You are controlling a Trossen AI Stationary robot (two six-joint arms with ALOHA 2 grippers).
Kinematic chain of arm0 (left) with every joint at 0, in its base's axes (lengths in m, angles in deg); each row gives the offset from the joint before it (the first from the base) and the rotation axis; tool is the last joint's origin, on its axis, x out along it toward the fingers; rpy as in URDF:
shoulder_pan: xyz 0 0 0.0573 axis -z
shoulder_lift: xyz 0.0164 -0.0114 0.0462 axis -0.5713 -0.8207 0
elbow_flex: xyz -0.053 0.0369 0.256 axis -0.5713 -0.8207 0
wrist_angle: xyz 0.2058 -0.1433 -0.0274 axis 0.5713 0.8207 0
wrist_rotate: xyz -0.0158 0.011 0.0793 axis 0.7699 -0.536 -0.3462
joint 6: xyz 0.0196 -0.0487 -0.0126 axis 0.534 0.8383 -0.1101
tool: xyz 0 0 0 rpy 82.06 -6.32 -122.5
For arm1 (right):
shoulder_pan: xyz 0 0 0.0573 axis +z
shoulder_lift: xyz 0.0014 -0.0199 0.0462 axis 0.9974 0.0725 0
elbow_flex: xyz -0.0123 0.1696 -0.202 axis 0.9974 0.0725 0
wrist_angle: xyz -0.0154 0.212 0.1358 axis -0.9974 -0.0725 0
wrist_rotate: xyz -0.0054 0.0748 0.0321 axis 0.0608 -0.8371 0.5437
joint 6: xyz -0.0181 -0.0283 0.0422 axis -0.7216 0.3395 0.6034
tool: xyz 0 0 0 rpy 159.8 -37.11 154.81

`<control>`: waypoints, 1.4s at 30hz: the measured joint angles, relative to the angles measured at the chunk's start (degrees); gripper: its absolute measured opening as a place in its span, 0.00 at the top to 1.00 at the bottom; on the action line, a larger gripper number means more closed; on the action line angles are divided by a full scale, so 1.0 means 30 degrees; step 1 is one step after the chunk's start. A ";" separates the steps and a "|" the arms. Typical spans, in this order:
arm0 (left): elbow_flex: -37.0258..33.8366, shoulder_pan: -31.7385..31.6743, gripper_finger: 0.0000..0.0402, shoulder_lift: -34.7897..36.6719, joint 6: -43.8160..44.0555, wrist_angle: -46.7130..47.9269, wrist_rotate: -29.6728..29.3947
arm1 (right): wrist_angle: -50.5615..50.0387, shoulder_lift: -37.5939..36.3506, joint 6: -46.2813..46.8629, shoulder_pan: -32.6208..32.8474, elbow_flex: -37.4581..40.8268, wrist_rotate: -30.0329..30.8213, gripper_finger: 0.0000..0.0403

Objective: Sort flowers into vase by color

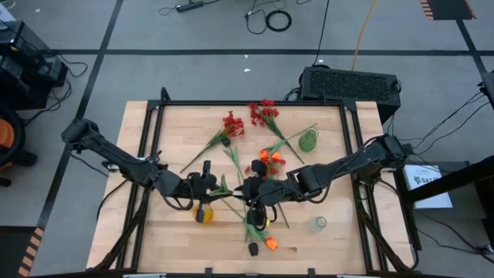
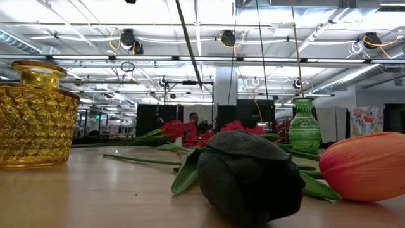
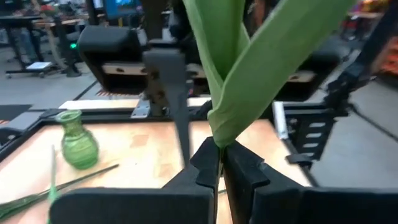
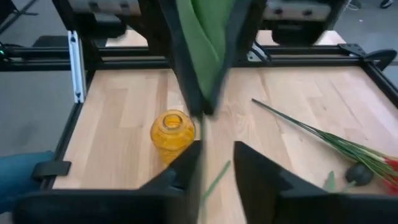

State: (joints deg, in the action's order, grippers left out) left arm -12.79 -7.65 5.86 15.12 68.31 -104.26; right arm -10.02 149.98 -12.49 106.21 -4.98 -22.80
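My left gripper (image 1: 216,185) (image 3: 222,162) hangs above the table's middle, shut on a green-leaved flower stem (image 3: 249,68). I cannot make out this flower's bloom. My right gripper (image 1: 248,191) (image 4: 217,168) faces it from the right, open. The thin stem (image 4: 214,179) runs through the gap between its fingers, and I cannot tell whether they touch it. A yellow vase (image 1: 203,213) stands just near of the grippers. A green vase (image 1: 309,140) stands far right and a clear vase (image 1: 319,224) near right. A black bloom (image 2: 250,174) and an orange bloom (image 2: 367,164) lie on the table. My left gripper pinches the flower where the green leaves meet the stem (image 3: 221,142), between its two fingertips. The fingers point level, coming from the table's left. The leaves rise above the fingers and the flower is lifted clear of the table.
Red flowers (image 1: 231,123) (image 1: 264,112) lie at the far middle, and orange flowers (image 1: 270,161) lie just far of my right gripper. Loose stems cross the centre. A black frame rail (image 1: 255,103) borders the table top.
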 joint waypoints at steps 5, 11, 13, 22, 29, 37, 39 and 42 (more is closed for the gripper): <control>0.0000 0.0809 0.96 0.1629 0.0857 0.1413 0.0360 | -0.1310 -0.1007 0.0198 0.0446 0.0000 0.0108 0.60; 0.0000 0.2467 0.96 0.3994 0.3444 0.4399 -0.0511 | -0.3057 -0.2060 0.0576 0.1166 0.0000 0.0095 0.50; 0.0000 0.3099 0.96 0.4695 0.3521 0.5083 -0.0929 | -0.3361 -0.2182 0.0569 0.1437 0.0000 0.0086 0.49; 0.0000 0.4695 0.96 0.8437 0.4753 0.9191 -0.3207 | -0.3611 -0.2205 0.0372 0.1806 0.0000 -0.0042 0.52; -0.0842 0.5450 0.96 0.9794 0.6020 1.0958 -0.4747 | -0.3669 -0.2205 0.0366 0.1806 0.0000 -0.0038 0.56; -0.0991 0.6874 0.96 0.9966 0.6020 1.1051 -0.4755 | -0.3705 -0.2205 0.0445 0.1806 0.0000 -0.0038 0.59; -0.0991 0.7290 0.96 0.9990 0.6027 1.1232 -0.5202 | -0.3705 -0.2205 0.0452 0.1806 0.0000 -0.0038 0.59; -0.0991 0.7906 0.96 0.9984 0.6266 1.1657 -0.6513 | -0.3712 -0.2205 0.0478 0.1828 0.0000 -0.0038 0.59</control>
State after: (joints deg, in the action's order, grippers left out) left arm -15.76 16.07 35.82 33.92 103.28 -123.80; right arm -21.15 143.36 -11.06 111.69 -4.98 -22.91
